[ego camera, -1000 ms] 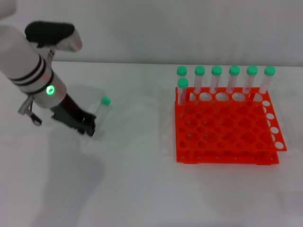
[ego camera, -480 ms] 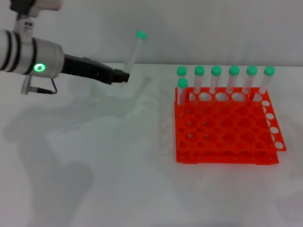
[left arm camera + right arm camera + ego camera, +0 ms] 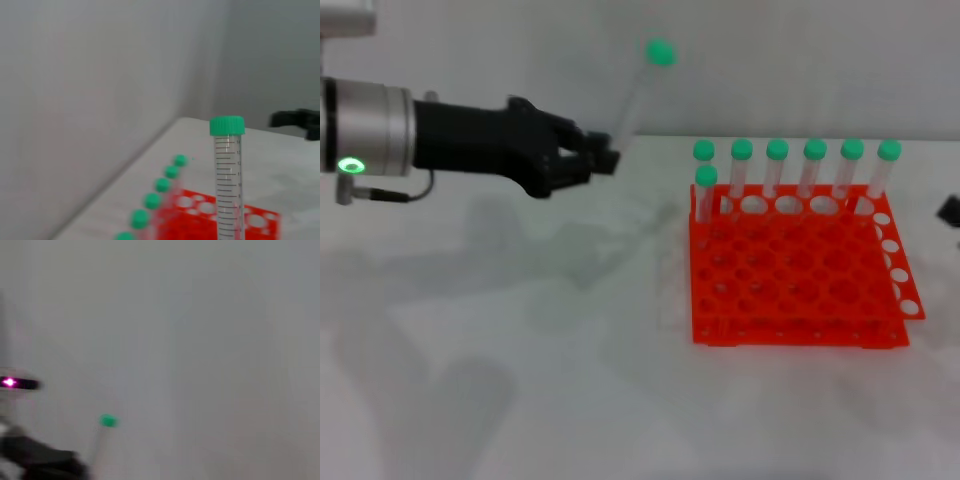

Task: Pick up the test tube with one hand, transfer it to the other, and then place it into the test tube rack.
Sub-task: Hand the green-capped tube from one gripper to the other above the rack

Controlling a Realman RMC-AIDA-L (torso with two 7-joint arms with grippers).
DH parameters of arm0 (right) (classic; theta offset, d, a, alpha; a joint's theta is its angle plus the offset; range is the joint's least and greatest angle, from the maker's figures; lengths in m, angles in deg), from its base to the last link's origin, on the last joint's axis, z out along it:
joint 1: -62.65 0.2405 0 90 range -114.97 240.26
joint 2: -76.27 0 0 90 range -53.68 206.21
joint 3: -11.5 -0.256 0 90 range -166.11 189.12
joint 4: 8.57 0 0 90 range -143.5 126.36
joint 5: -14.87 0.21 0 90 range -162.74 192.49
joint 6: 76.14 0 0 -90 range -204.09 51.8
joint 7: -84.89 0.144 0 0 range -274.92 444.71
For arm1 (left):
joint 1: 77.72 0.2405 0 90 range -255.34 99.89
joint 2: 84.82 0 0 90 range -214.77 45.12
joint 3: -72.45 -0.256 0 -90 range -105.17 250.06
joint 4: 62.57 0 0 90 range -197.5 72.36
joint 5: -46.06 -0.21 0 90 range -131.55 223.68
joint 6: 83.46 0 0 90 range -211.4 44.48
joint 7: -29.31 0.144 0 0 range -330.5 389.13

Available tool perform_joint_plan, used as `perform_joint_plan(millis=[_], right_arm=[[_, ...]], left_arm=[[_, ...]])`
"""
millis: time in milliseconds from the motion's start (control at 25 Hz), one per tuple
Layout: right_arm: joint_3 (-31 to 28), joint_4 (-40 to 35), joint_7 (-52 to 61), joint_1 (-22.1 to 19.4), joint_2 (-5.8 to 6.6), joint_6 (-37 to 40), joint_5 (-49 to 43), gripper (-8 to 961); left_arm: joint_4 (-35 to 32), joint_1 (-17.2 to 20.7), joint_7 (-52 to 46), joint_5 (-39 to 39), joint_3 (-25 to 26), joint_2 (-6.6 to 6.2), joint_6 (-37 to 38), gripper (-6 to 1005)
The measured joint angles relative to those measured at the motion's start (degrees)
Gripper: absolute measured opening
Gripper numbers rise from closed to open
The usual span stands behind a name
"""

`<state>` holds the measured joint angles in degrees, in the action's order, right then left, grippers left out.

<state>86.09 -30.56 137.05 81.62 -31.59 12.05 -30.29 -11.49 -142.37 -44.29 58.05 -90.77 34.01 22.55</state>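
Only up close, test tube [image 3: 228, 175] gradations, left gripper [image 3: 605, 158] clamped around its base.

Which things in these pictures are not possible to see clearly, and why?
- Right gripper: the head view's edge cuts it off; open or shut cannot be told.
- Test tube bottom: cut off by the left wrist view's edge; the left gripper covers it in the head view.
- Test tube rack: blurred in the left wrist view.
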Motion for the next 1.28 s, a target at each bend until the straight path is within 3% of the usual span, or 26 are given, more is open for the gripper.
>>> perform_joint_plan(millis=[120,280,600,760,1280], right_arm=[[0.2,-0.2,4.3,2.8,-0.31,0.6,-5.3,709],[0.3,0.3,7.2,5.8,-1.65,0.1,-9.8,709],[0.4,0.5,8.9,6.8,-3.69,-0.6,-11.5,709],[0.4,0.5,9.8,7.5,-4.48,-0.9,-12.3,709],[1.1,0.5,11.8,8.9,-5.33,-2.1,-12.4,710]], left_arm=[[-2.9,-1.4,0.2,-3.5,0.0,-0.02,0.1,186],[-5.7,-4.3,-1.2,-9.2,0.0,0.05,-0.7,188],[-13.5,-9.8,-6.6,-19.1,0.0,0.12,-7.3,187],[-16.3,-10.9,-6.8,-19.8,0.0,0.22,-9.8,186],[-23.3,-12.0,-6.3,-21.9,0.0,0.26,-15.1,186]])
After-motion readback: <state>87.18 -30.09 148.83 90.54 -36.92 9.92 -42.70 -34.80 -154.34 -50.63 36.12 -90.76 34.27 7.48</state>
